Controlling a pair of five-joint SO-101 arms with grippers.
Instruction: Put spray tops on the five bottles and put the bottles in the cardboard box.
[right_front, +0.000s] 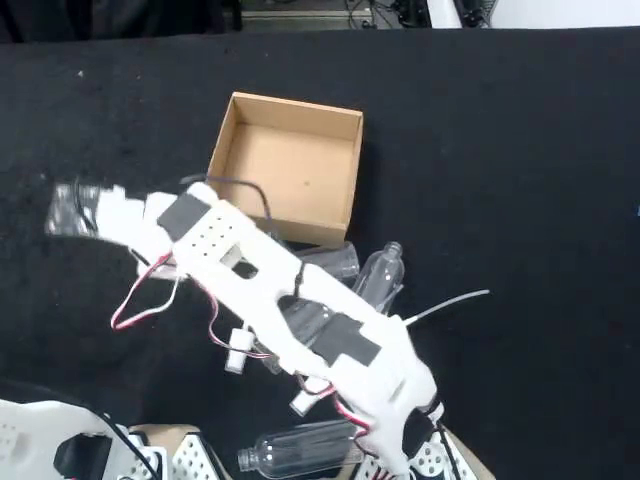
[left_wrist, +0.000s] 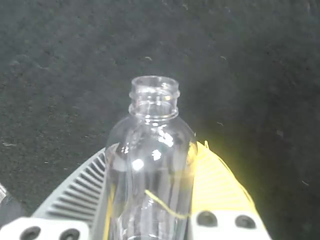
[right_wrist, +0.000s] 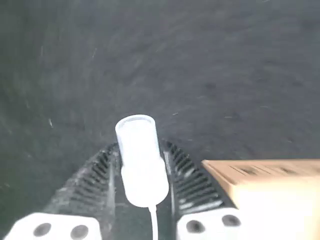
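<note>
The left jaws are clamped on a clear bottle (left_wrist: 150, 165), neck uncapped; the right jaws pinch a white spray top (right_wrist: 142, 165), its dip tube (right_wrist: 152, 222) trailing between them. The cardboard box (right_front: 290, 165) sits mid-desk (right_front: 500, 150), loose bottles (right_front: 380, 272) just beside it. Likely trouble: the thin tube missing the narrow neck, or pressing down twisting the slick bottle loose.

I see a black table (right_front: 520, 150) carrying an open cardboard box (right_front: 290, 165). Clear bottles (right_front: 383, 272) lie beside it, perhaps three.
</note>
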